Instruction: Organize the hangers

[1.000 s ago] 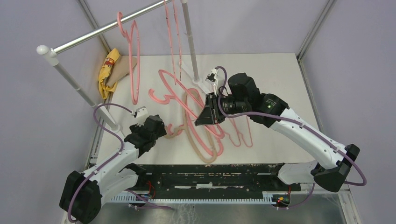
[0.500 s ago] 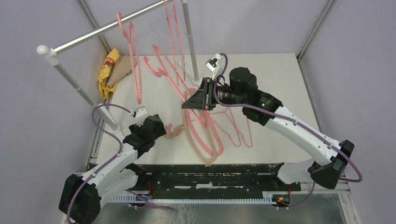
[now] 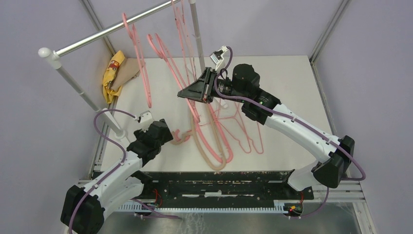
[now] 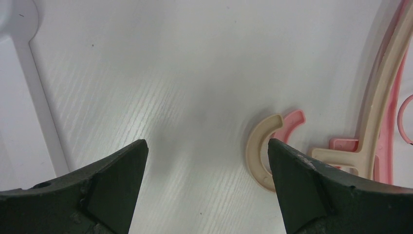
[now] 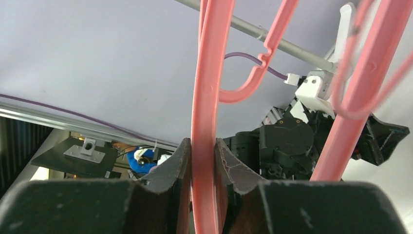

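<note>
Hangers are split between the worktop and the rail, so the sorting is only part done. Closest to the near edge, a beige plastic hanger [image 3: 206, 150] lies flat over a second pink plastic hanger [image 4: 292, 119]. Their hooks point toward the left edge. Just to their right, thin pink wire hangers [image 3: 258, 141] lie in a loose overlap.

The left gripper [image 4: 207, 151] hovers over bare worktop beside the beige hook. Its jaws are spread wide and hold nothing.

Farther in, over the middle of the worktop, the right gripper [image 3: 187, 93] has its jaws clamped on one arm of a thick pink plastic hanger [image 3: 168, 56]. That hanger is lifted clear of the pile. It slants up and away toward the far-left corner, hook uppermost.

Beyond it, the silver metal rail [image 3: 112, 30] runs above the far-left part of the worktop. It already carries hung pink hangers [image 3: 141, 58]. A yellow and tan cloth [image 3: 114, 73] sits in the far-left corner.

The step in hand looks like carrying this hanger up to be hung. The top view shows its hook short of the rail and not yet over it.

The next move probably calls for raising the hook above the rail, in a free gap beside the hangers already there. The hook's open side would need to face the bar before it is lowered on. Only then should the right jaws let go.
</note>
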Motion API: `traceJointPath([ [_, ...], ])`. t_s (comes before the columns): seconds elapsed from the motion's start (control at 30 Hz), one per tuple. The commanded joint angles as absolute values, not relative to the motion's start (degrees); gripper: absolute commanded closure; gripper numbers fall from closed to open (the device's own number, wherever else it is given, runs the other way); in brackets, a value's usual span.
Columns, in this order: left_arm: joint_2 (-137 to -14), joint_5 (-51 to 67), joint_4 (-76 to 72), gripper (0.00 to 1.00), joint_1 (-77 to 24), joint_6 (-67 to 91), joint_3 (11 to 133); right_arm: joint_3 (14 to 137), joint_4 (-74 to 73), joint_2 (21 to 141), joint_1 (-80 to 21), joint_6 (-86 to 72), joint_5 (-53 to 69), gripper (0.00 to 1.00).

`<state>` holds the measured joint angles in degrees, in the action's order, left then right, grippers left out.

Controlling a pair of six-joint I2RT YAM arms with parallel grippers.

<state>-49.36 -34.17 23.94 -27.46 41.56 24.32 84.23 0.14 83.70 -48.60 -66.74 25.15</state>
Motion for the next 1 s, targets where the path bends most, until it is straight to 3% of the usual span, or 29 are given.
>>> traceJointPath([
  [0.0,-48.8,-35.4,23.1,0.0,-27.5,43.1,25.6,86.0,7.6,83.2,-48.5,-69.3,24.6,0.99],
  [0.3,-49.2,-35.0,22.7,0.0,-27.5,43.2,25.6,86.1,9.0,83.1,-48.4,-69.5,23.9,0.99],
  [0.97,-48.3,-34.9,22.9,0.0,-27.5,42.9,25.3,110.6,14.9,104.5,-47.2,-71.2,24.6,0.99],
])
